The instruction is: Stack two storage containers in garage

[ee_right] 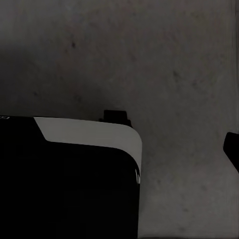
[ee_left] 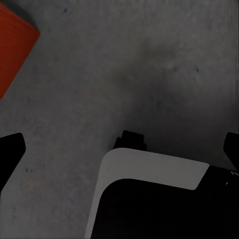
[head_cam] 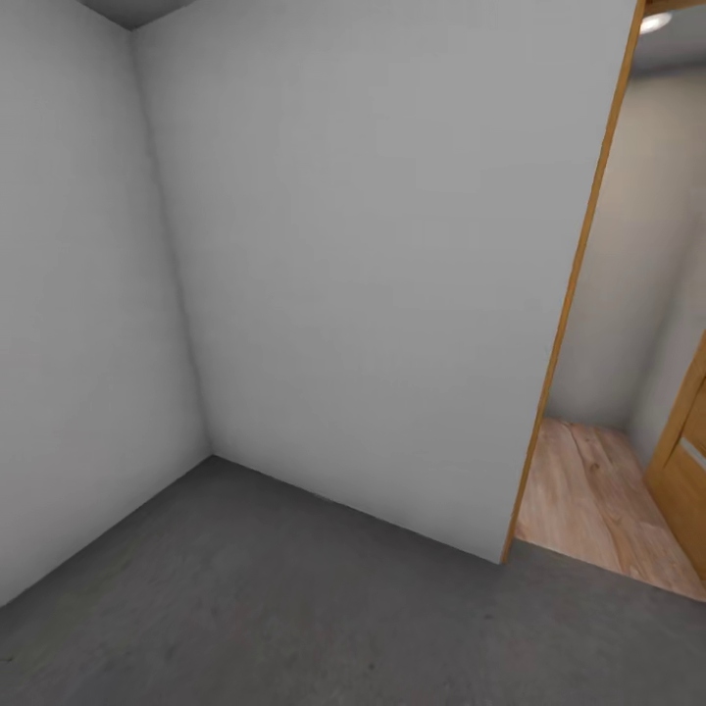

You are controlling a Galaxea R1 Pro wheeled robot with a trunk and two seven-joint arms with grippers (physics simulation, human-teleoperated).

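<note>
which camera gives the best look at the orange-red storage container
The left wrist view: a corner of the storage container sits on the grey concrete floor. The head view has white walls and a doorway, the right wrist view bare concrete.

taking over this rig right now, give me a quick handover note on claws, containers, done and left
Left claw: fingers spread wide at the frame edges, nothing between them, over the concrete floor.
Right claw: one fingertip shows, state unclear, nothing seen in it.
Containers: one orange-red storage container sits on the concrete, at the edge of the left wrist view. The second is not located.
Position: the head camera faces a white wall corner in the garage, with a doorway to a wood-floored room on the right.
Done: apparently one container down in the garage.
Left: find the other container and stack it on this one.
</note>
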